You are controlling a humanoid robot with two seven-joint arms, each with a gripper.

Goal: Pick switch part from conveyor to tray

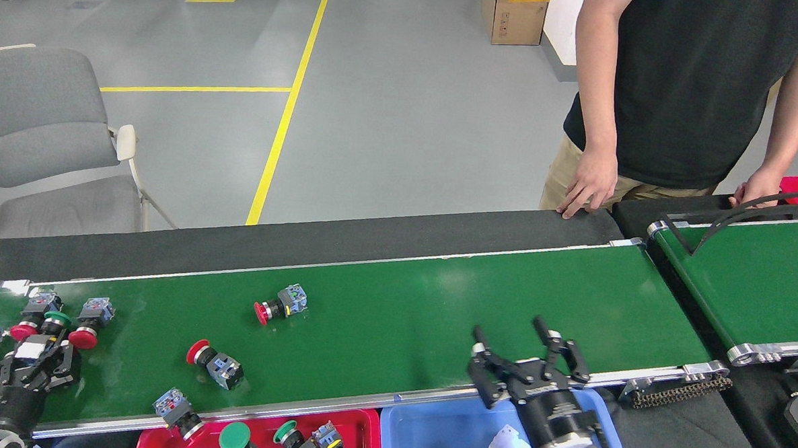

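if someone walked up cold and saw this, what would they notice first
Probably the conveyor, a long glossy green belt running across the view, with red- and green-capped switch parts scattered toward its left end, such as the red-capped one lying alone mid-belt. Next, the right gripper standing open and empty above the belt's near rail, over the blue tray. Behind the belt, a person in a black shirt rests a hand on the far black edge.

Conveyor (396, 298) runs left to right across the view. Switches sit on it: one (282, 304) mid-belt, one (214, 363) nearer the front rail, one (176, 411) at the front edge, a cluster (45, 316) at the left end. Two trays sit in front of the belt, left tray (255, 433) holding switches, right tray (444, 431) beside it. Second belt (753, 280) stands to the right. A person (681, 88) stands behind, chair (39, 141) back left.
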